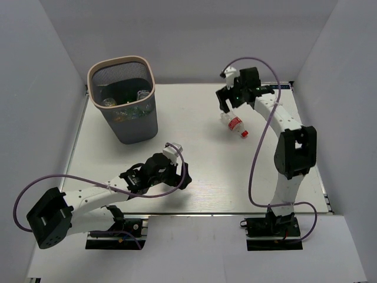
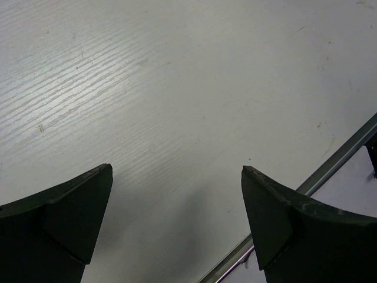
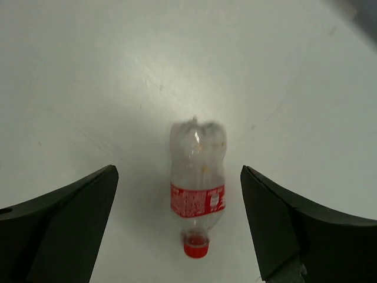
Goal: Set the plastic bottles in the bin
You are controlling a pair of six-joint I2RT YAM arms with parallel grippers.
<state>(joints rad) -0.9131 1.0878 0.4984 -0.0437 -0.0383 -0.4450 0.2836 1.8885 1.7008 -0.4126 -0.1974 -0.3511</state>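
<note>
**A:** Which step is in hand?

**B:** The approach to a pick, I'd say. The right gripper (image 3: 178, 171) hangs spread wide and empty above a red-labelled bottle (image 3: 197, 188) lying on the table (image 3: 70, 71). The bottle lies in the gap between the two fingers (image 3: 65, 224), red cap (image 3: 195, 244) toward the wrist and base pointing away. No contact that I can see.

**A:** And the other arm?

**B:** The left gripper (image 2: 175, 170) is parted too and holds nothing. Only bare tabletop lies beneath it (an edge rail (image 2: 330, 165) runs past its right finger).

**A:** Where's the bin?

**B:** The mesh wastebasket (image 1: 136, 128) stands well apart from the right gripper, off to its left. It has several bottles (image 1: 126, 109) in it already, so this looks like the last one out on the table.

**A:** What does the next move call for?

**B:** Probably a straight descent so the fingers straddle the body near the label, then a firm close. It's round and looks light (it could roll or squirt out if pinched off-centre). After that, lift it, carry it over the rim and let go.
</note>
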